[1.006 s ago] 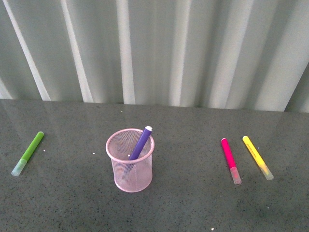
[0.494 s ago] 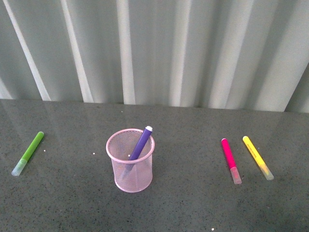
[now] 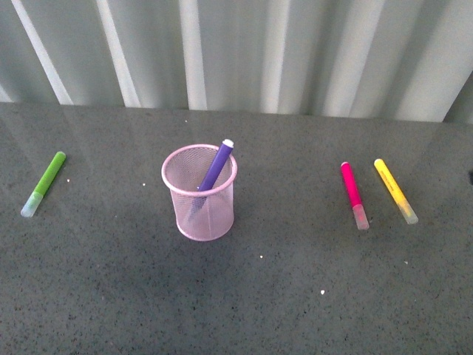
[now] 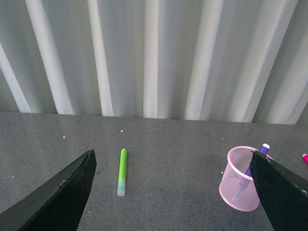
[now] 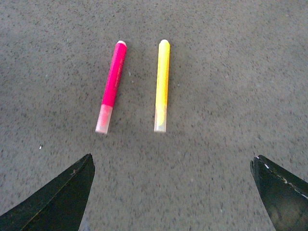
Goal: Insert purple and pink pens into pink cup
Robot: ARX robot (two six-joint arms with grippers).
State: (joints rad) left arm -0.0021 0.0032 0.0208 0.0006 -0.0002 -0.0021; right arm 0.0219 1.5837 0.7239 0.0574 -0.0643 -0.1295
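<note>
Table (image 3: 281, 296): grey speckled top with a pleated pale curtain (image 3: 244, 52) behind it.

Pink cup (image 3: 199, 194): upright, left of centre.

Left gripper (image 4: 171, 153): jaws wide apart with nothing between them. It is held high, looking out over the cup, and is likely idle for this step.

Right gripper (image 5: 173, 156): jaws equally spread and empty, approaching the pink pen (image 5: 111, 86) from the right. This reads as lining up for the pick.

Pink pen: lies flat on the table, well right of the cup, not yet inserted.

Purple pen (image 3: 215, 168): already in the cup, leaning on the rim with its white end up.

Yellow marker (image 5: 162, 85): just beside the pink pen, not touching it. Wrong-grab risk.

Green marker (image 3: 44, 183): far left, not needed.

Hidden: only a dark tip of the right gripper shows in the front view, and the wrist views cut off both grippers' fingers. The purple pen's lower end is dim through the mesh; it probably rests on the base.
</note>
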